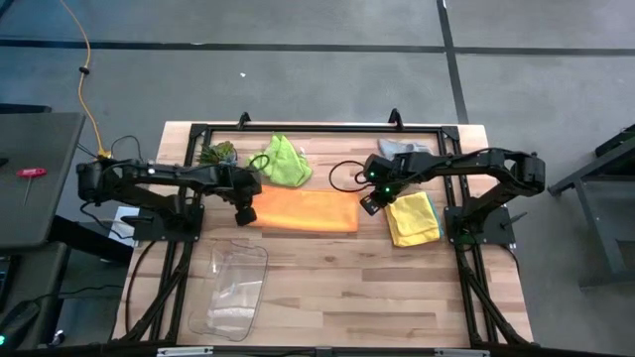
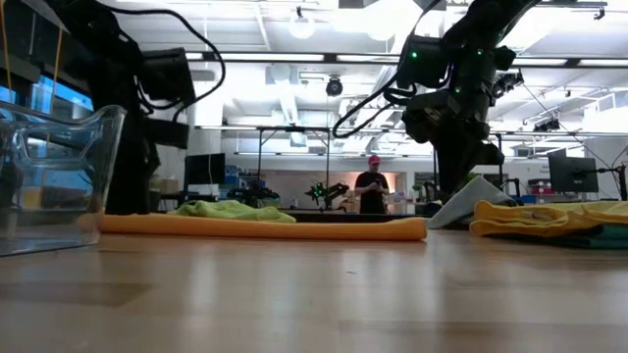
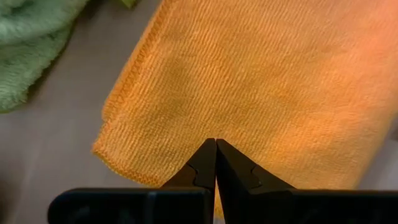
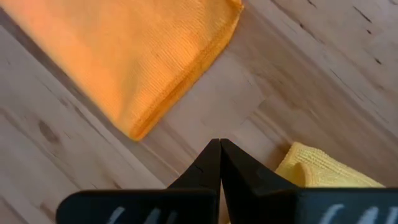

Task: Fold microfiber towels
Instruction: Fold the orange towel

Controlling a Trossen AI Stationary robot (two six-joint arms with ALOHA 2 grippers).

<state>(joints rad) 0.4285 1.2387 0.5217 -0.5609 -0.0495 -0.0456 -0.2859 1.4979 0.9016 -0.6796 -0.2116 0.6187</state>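
Hovering left tool: fingers together over the orange towel (its left end)
Right tool: fingers together, holding nothing, beside the yellow towel
Orange towel: lay folded mid-worktop

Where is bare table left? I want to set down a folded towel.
Free: the front strip right of the clear bin, in front of the orange towel and yellow towel. Crowded: the back, with the plant, green towel, grey towel and both shut grippers.
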